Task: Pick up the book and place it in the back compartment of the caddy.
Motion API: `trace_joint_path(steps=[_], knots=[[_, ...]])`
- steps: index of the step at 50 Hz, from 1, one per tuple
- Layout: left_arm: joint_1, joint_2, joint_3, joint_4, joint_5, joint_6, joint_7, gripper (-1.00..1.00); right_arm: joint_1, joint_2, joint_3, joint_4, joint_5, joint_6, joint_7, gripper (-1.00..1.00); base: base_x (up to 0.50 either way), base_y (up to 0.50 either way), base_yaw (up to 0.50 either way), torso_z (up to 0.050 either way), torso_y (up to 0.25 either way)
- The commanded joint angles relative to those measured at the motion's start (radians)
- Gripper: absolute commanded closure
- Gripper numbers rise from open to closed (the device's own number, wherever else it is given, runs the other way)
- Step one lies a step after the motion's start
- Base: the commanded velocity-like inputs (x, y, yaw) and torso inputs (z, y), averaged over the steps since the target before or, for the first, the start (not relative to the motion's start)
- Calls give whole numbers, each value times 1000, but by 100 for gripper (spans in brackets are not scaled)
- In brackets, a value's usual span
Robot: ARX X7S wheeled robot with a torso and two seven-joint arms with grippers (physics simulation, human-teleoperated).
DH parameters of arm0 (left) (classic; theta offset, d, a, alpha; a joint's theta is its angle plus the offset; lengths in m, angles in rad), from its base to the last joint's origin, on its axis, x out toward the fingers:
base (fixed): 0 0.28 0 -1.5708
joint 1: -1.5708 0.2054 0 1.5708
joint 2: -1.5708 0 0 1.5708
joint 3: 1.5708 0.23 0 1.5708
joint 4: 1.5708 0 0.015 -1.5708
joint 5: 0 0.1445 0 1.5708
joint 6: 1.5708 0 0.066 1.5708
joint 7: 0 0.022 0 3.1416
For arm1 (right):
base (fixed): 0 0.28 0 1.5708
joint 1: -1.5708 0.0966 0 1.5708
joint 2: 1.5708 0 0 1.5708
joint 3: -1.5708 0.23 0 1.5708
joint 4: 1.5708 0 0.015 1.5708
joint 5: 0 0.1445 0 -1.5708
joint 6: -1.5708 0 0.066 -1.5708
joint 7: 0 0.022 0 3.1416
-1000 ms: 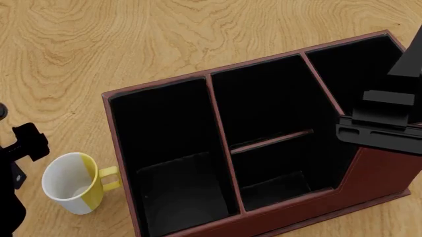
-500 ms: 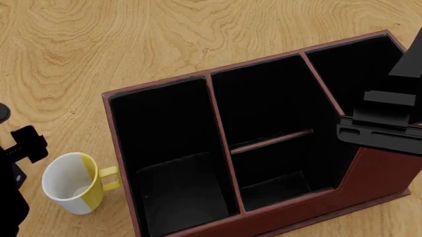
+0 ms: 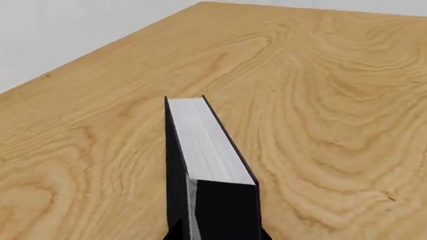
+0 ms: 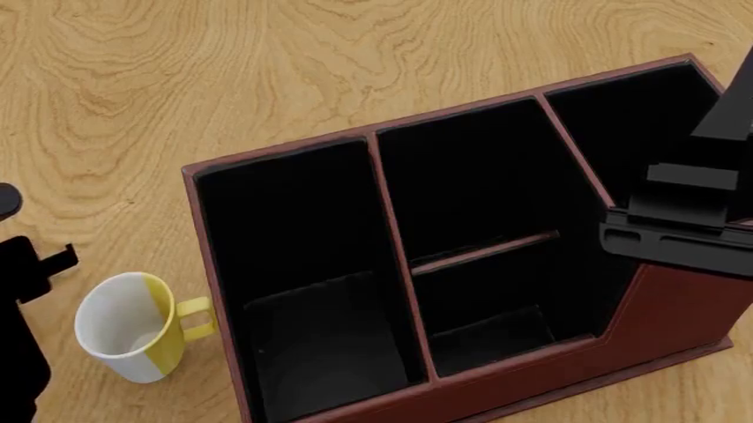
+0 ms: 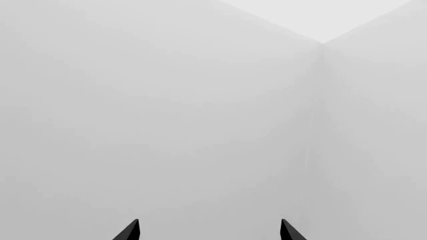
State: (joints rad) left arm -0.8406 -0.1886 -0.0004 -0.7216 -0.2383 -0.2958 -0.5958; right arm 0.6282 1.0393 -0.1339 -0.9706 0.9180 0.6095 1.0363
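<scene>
In the left wrist view my left gripper (image 3: 217, 236) is shut on the book (image 3: 207, 145), a thick black hardcover with white page edges, held above the wooden table. In the head view the left arm (image 4: 24, 282) is a black shape at the left edge, beside the mug; I cannot make out the book there. The red-brown caddy (image 4: 282, 152) fills the middle and right. Its back compartment (image 4: 500, 304) is the larger cell above the thin red bar (image 4: 482, 251), away from the low wall. My right gripper (image 5: 209, 231) is open and empty, facing white walls; its arm (image 4: 682, 220) hangs over the caddy's right side.
A white-and-yellow mug (image 4: 127, 326) stands left of the caddy, close to the left arm. The caddy's long narrow cell (image 4: 300, 282) lies nearest the mug. The twin cell (image 4: 471, 176) and a far-right cell (image 4: 623, 123) lie beyond. Wooden table (image 4: 235, 62) stretches behind.
In the head view the left arm has shifted left and down towards the frame's edge. The right arm, caddy and mug have not moved.
</scene>
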Motion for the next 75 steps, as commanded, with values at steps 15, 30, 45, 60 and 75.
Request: trace_joint_path(steps=[15,30,45,60,75], knots=[[22,-17,3,76,-88,-23,-24,100,-6,12,4,-7,10,-7,9,-100,1,0,0,0,-1],[17,-37,12,201,-99,-85,-38,100,-3,16,3,-9,14,-13,10,-100,1,0,-1,0,0],[16,-59,21,301,-105,-132,-48,100,-28,27,16,-8,11,-36,10,-100,0,0,0,0,0],[35,-115,80,450,-105,-146,34,100,-51,46,36,-19,23,-52,23,-100,0,0,0,0,1],[36,-199,137,605,-142,-173,179,100,-59,65,51,-28,38,-63,35,-100,0,0,0,0,1]])
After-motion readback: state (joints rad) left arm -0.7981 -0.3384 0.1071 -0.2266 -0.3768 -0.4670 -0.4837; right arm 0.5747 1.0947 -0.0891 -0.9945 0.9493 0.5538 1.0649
